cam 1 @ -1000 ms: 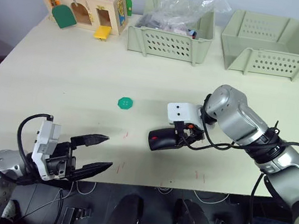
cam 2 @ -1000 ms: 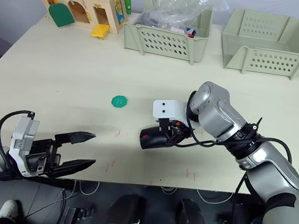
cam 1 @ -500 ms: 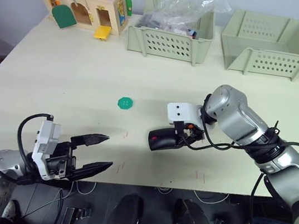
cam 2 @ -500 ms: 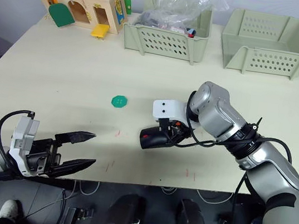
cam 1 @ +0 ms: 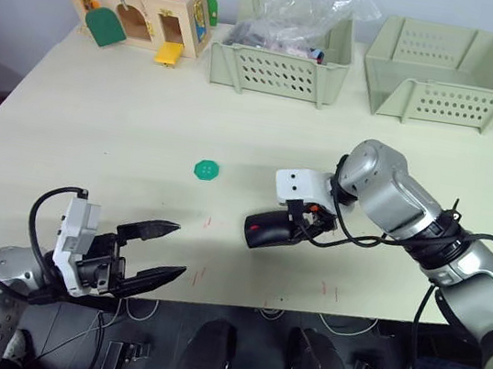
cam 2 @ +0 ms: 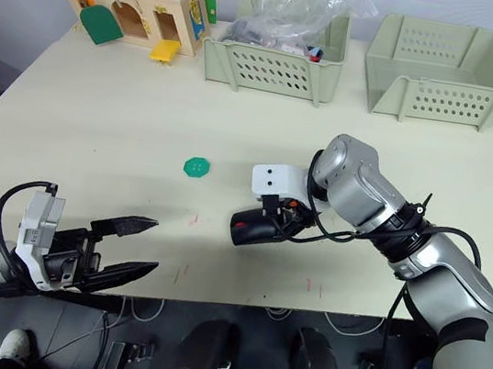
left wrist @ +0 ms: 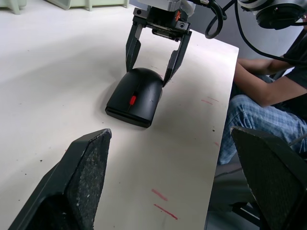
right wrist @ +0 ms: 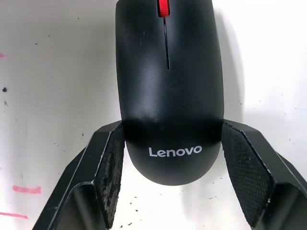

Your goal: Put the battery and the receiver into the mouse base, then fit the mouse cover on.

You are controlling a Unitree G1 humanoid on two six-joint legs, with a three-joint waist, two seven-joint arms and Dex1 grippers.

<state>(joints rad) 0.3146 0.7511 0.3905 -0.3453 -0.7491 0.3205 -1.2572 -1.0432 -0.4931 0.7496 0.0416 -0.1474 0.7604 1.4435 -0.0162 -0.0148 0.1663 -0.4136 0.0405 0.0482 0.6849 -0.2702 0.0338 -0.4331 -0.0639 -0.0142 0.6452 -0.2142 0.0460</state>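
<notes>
A: Where does the mouse sit?

B: The smooth glossy black curved mouse cover [right wrist: 169, 91], with its white Lenovo mark, is already seated on the black oval mouse base [left wrist: 128, 114], whose lower edge shows beneath it. A red scroll wheel shows along the middle line. The assembled mouse lies on the pale cream tabletop [cam 1: 125, 129], near the front edge and a little right of the middle.

A: And the right tool?

B: The right tool [right wrist: 169, 179] straddles the rear of the mouse, one black finger at each flank. In the right wrist view its textured pads [right wrist: 111, 172] lie against the sides of the cover, so it grips the mouse.

A: The left one?

B: The left tool [cam 1: 155, 251] hangs at the front left of the tabletop, well apart from the mouse, fingers spread wide and holding nothing.

A: Anything else about?

B: A flat green round disc [cam 1: 206, 170] lies left of the mouse, apart from it. At the far edge stand a wooden latch-board toy [cam 1: 143, 9] and two pale green slotted baskets [cam 1: 277, 70], the left one holding a clear plastic bag [cam 1: 310, 8].
</notes>
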